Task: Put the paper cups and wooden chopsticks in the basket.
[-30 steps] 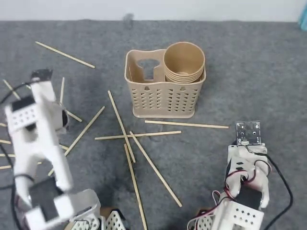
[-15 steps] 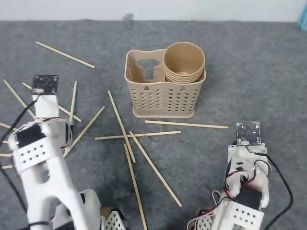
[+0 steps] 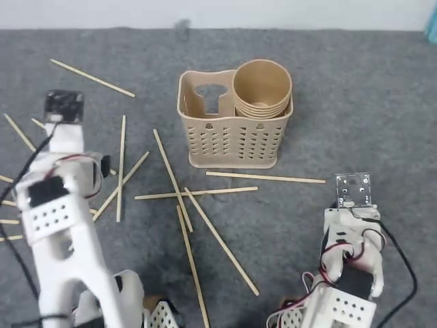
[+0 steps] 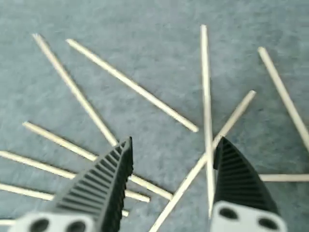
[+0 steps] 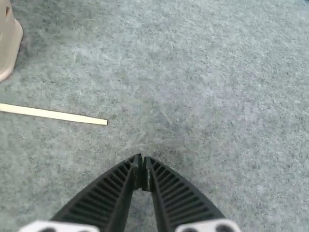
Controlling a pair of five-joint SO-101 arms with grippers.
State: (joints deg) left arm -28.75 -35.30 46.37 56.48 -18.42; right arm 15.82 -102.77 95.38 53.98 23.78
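The paper cups (image 3: pixel 262 85) already sit stacked in the basket (image 3: pixel 229 140), so you are on the chopsticks (image 3: pixel 172 179), scattered on the table (image 3: pixel 355 82) left of and in front of the basket. Your left jaws hang wide open and empty over the cluster left of the basket. The right jaws are closed on nothing, in front of it. Next, I judge: centre on one stick (image 4: pixel 206 96) clear of crossings, lower, and close across it.

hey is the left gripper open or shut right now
Open. The left gripper has its jaws wide apart above the scattered chopsticks, gripping nothing.
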